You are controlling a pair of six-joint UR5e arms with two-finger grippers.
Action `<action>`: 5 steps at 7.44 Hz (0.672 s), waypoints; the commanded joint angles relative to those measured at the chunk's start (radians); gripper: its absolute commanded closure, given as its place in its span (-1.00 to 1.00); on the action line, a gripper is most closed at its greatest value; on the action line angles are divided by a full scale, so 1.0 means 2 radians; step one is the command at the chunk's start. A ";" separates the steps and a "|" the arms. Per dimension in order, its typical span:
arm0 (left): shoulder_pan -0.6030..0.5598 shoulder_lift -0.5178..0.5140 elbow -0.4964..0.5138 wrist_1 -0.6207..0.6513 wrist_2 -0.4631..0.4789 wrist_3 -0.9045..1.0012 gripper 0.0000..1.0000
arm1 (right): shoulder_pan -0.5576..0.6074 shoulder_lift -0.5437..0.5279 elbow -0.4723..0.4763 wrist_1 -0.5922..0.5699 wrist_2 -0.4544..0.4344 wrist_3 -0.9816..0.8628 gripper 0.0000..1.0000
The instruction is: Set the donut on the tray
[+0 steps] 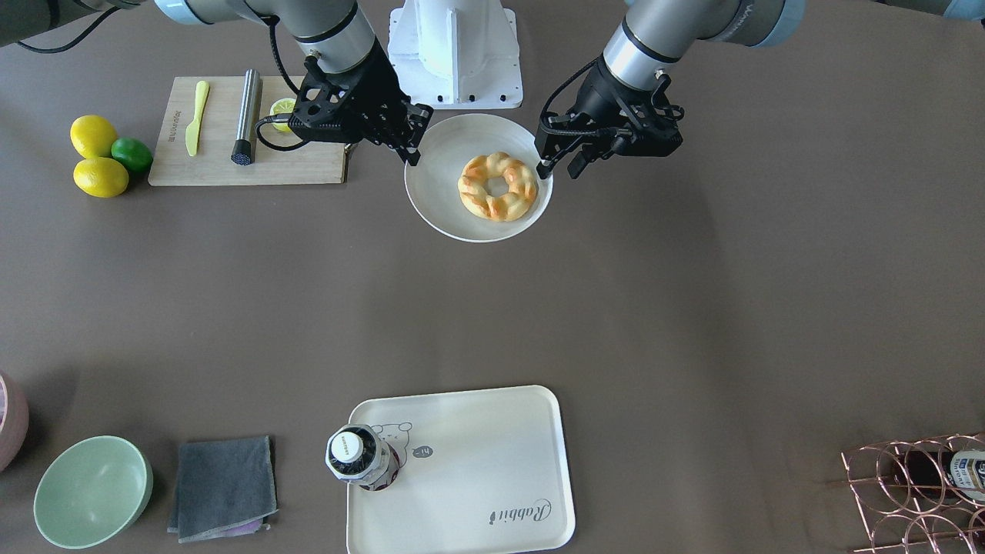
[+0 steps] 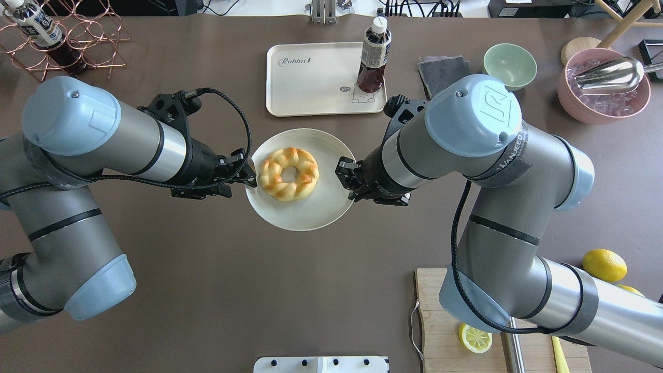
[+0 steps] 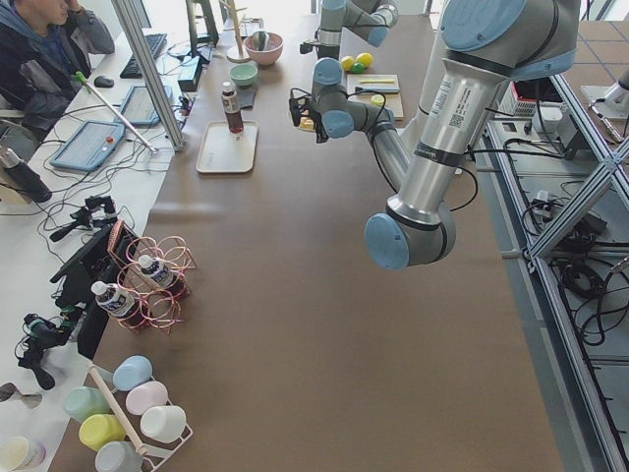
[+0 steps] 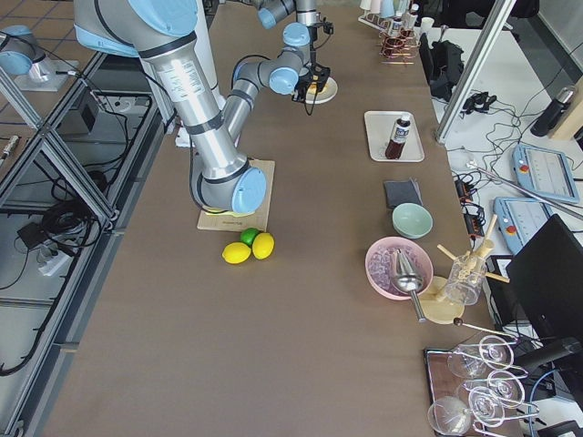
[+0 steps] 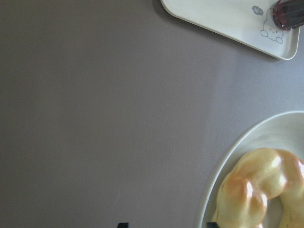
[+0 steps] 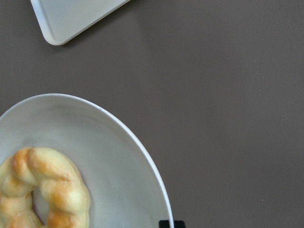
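Donut [image 1: 498, 186] at rest in the round white plate [image 1: 439, 192], near the robot's base and well apart from the tray [image 1: 492, 454], which lies across the tabletop [image 1: 692, 308] with only a bottle [image 1: 360, 458] standing at one corner. Only part of the transfer is yet done: the plate is grasped and lifted, the rest of the carry and the release remain. Left hand [image 1: 559, 168] hovers just beside the plate rim, fingers spread and pinching nothing. Right hand [image 1: 414, 150] sits at the opposite rim; fingers pressed together on it.
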 commanded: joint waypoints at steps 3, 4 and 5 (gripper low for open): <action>0.001 -0.006 0.004 0.000 0.000 -0.022 1.00 | -0.002 0.006 0.000 0.005 0.000 0.000 1.00; 0.001 -0.007 0.004 0.000 -0.001 -0.022 1.00 | -0.002 0.006 0.000 0.005 0.000 0.000 1.00; 0.001 -0.011 0.004 0.000 -0.003 -0.022 1.00 | -0.002 0.005 0.000 0.005 0.000 0.000 0.91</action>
